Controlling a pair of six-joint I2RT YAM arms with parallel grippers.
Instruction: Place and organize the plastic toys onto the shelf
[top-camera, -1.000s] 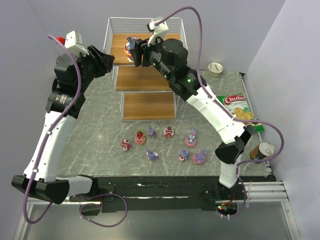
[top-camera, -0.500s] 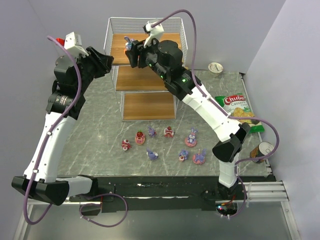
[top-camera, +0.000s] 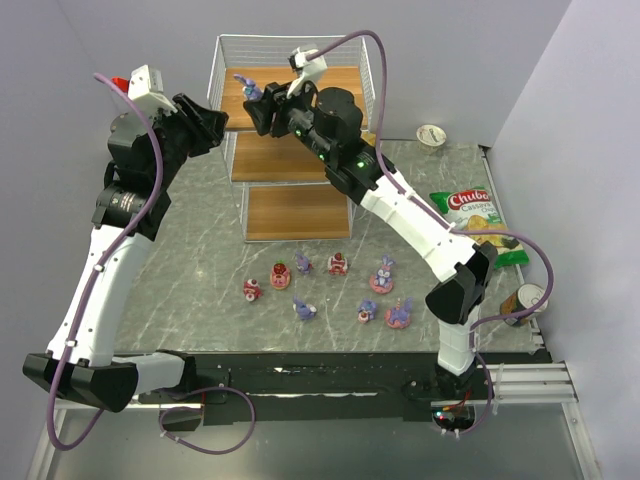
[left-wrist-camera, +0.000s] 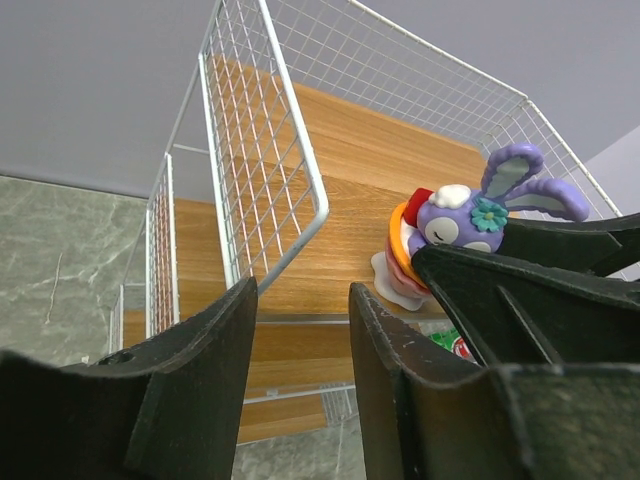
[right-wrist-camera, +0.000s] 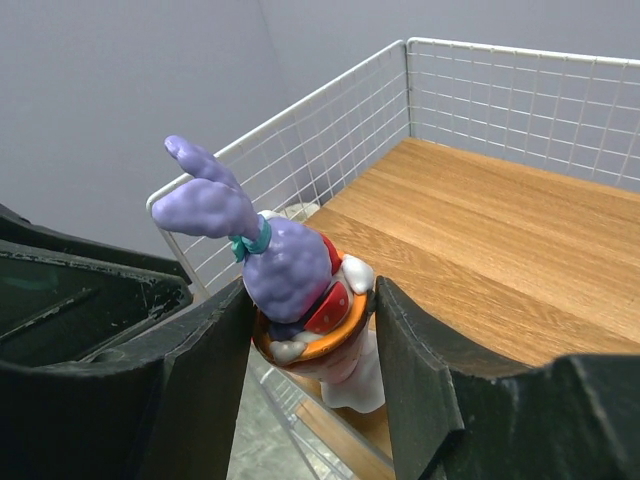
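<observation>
Bunny toy (right-wrist-camera: 295, 285): purple, long-eared, on an orange-red base. It is at the top tier of the shelf (top-camera: 285, 160), close to the left wire wall. Whether it rests on the board cannot be told.
Right gripper (right-wrist-camera: 312, 335): fingers (right-wrist-camera: 200, 370) pinch the toy's base from both sides.
Left gripper (left-wrist-camera: 300, 330): fingers parted with nothing between them, just outside the shelf's left wall.
Left wrist view alone: the toy's face, teal flower and white cap.
Right wrist view alone: the toy's back and ear tie.
Loose toys (top-camera: 338, 264): eight on the table (top-camera: 200, 260), in front of the shelf.
Writing: chip bag (top-camera: 472, 213), right of the toys, reads "Chub…"; the smaller print is unreadable.
Can (top-camera: 528, 300): right edge, no legible label.
</observation>
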